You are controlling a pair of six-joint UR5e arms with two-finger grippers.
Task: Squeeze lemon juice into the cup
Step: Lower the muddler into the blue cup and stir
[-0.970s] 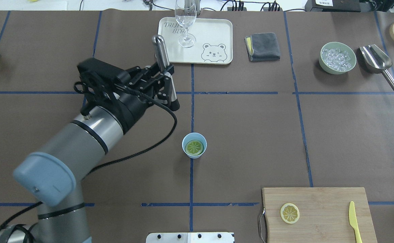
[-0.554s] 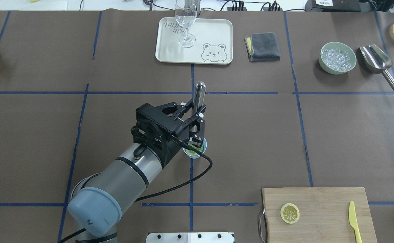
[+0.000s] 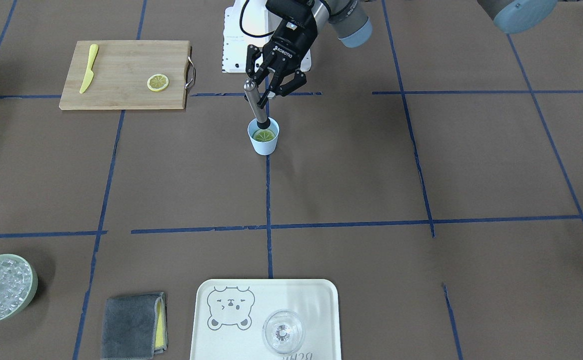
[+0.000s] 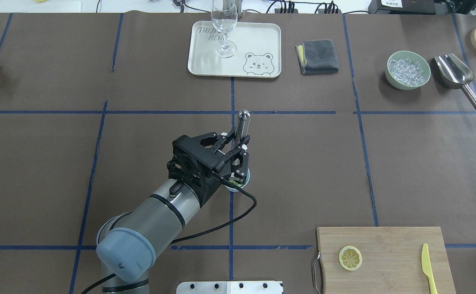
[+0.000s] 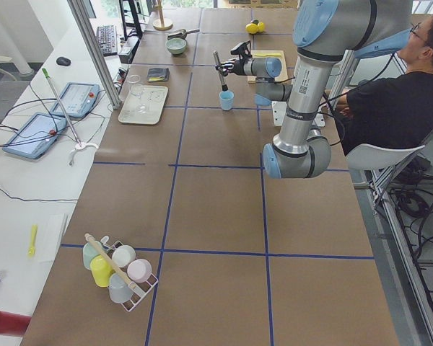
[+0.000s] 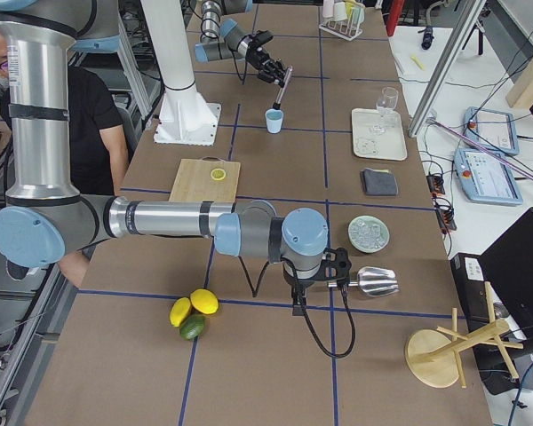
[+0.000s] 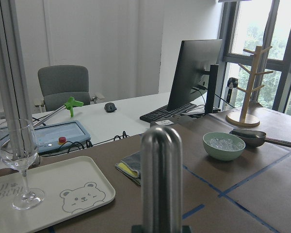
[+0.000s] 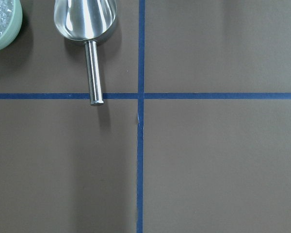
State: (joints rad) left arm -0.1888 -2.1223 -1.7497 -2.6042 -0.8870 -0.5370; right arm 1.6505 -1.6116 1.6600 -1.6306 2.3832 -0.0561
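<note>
Here the left gripper (image 3: 265, 93) pinches a steel muddler (image 3: 253, 101), its black tip at the mouth of the cup (image 3: 263, 145) holding the lemon (image 3: 265, 135). The right gripper (image 6: 304, 286) has its jaws spread.

Left arm (image 4: 160, 212) has come down and a little to the side. The muddler (image 3: 256, 105) it grips, formerly well clear of the cup (image 3: 264, 144), now dips its tip into the mouth, over the lemon (image 3: 265, 135).
</note>
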